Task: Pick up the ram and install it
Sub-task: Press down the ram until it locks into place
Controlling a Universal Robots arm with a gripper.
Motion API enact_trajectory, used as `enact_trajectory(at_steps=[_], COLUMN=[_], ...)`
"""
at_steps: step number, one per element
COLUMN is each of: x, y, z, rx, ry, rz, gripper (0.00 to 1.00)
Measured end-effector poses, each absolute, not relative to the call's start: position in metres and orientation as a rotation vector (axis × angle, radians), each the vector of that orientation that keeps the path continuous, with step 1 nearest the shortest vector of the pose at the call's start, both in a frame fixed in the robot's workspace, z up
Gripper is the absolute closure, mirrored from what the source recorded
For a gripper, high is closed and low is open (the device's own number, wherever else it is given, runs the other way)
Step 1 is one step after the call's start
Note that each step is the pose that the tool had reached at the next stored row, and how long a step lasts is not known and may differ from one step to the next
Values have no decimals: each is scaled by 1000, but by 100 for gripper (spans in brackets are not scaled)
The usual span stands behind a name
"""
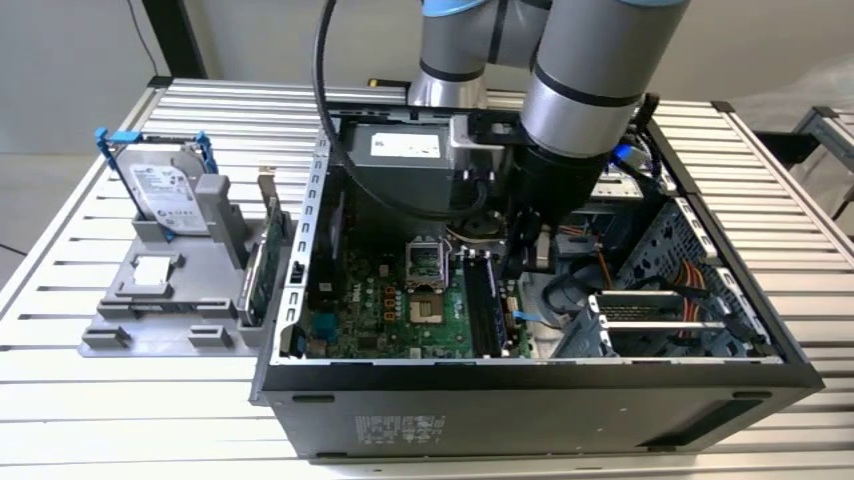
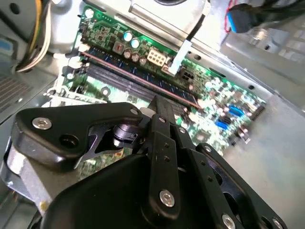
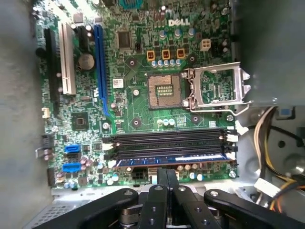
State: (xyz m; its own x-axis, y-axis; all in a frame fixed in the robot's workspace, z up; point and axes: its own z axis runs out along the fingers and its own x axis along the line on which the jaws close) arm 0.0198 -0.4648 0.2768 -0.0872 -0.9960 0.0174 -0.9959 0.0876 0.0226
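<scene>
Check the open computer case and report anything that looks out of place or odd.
The CPU socket sits empty with its retention frame flipped open. The ram lies level in the memory slot nearest the gripper. Nothing looks spilled or broken.

A ribbed metal table (image 1: 80, 400) of silvery slats fills the exterior view; behind it stands a pale grey wall (image 1: 67, 60), with a dark upright post (image 1: 174, 35) near the exterior view's left; at the exterior view's right edge, a second slatted table (image 1: 830, 135) stands apart; light is even and soft.
</scene>
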Motion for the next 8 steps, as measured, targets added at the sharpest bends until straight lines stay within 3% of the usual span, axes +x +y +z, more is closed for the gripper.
enact_trajectory(at_steps=[8], x=[20], y=[-465], z=[310], rx=[2103], ry=[-2296], rz=[-8], gripper=[100])
